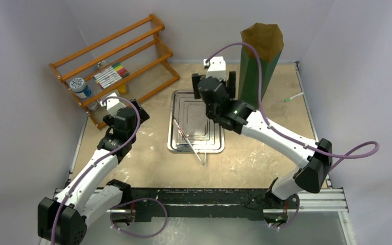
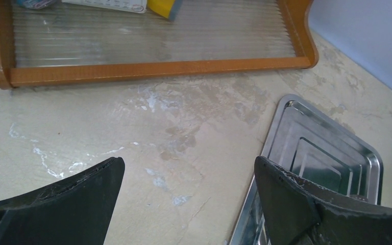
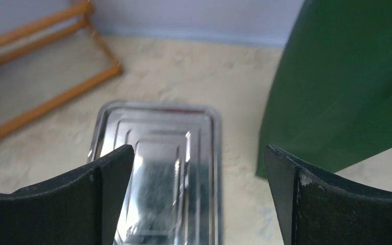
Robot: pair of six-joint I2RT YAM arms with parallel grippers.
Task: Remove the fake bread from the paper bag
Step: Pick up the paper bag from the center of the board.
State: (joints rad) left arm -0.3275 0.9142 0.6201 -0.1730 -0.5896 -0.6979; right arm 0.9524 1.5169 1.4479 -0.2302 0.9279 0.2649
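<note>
Beige table [image 1: 255,153] lies before you, with the paper bag [image 1: 249,76] standing upright at the far right, just beside the metal tray [image 1: 184,109]. Your right gripper [image 3: 199,158] hovers over the tray's far end near the bag, fingers spread wide. Your left gripper [image 2: 189,173] is also spread, left of the tray.

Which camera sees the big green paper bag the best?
The top external view: the tall dark green paper bag stands whole, open top showing brown inside. The right wrist view catches only part of its green side. The left wrist view misses it.
</note>
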